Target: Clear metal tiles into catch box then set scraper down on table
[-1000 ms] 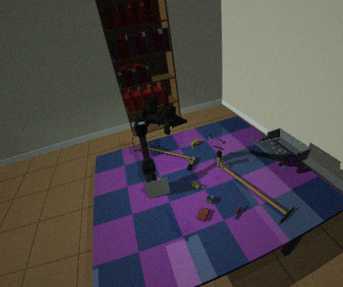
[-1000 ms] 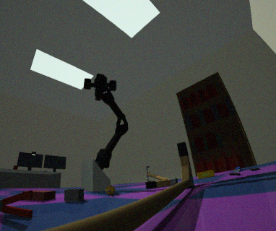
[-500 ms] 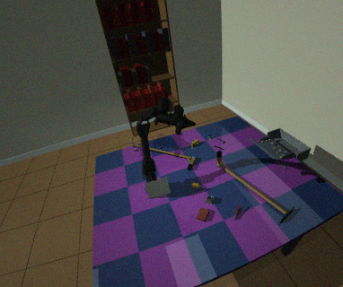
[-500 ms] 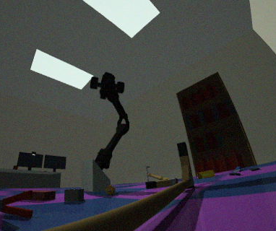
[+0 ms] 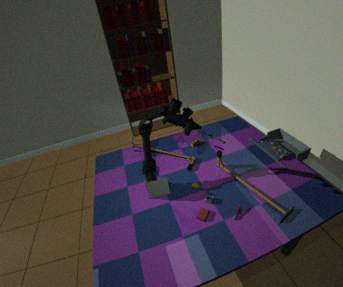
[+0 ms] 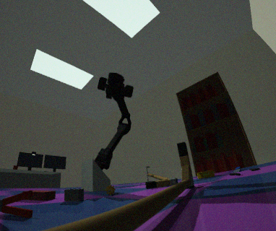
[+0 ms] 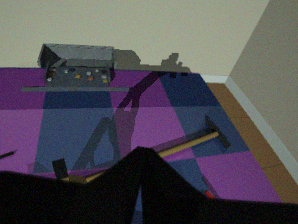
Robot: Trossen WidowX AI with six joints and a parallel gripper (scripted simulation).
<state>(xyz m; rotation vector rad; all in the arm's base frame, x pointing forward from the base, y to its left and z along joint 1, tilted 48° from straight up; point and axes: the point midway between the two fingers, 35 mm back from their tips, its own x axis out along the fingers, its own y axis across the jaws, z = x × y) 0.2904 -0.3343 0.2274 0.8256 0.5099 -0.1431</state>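
My gripper [image 5: 198, 126] [image 7: 145, 149] is shut and empty, high above the table. The long scraper [image 5: 255, 190] [image 6: 128, 214] [image 7: 185, 146] lies on the table, its wooden handle running to a wide dark blade [image 5: 290, 215] [image 7: 218, 132]. At its other end a dark-tipped grip [image 5: 219, 154] [image 6: 181, 149] [image 7: 60, 168] stands up. The steel bench plate [image 7: 62, 83] is at the table's far edge. Several small metal tiles [image 7: 78, 76] lie scattered on it. The grey catch box [image 5: 298, 148] [image 7: 82, 52] adjoins the plate on its wall side. Tiles inside the box cannot be made out.
A shorter wooden tool [image 5: 171, 153] lies near the arm. A red block [image 5: 203, 214], a small grey block [image 5: 210, 198] [image 6: 74, 195], a red-handled item [image 5: 237, 212] and yellow pieces [image 5: 196, 143] [image 5: 196, 185] lie around the table. A wall rises behind the box.
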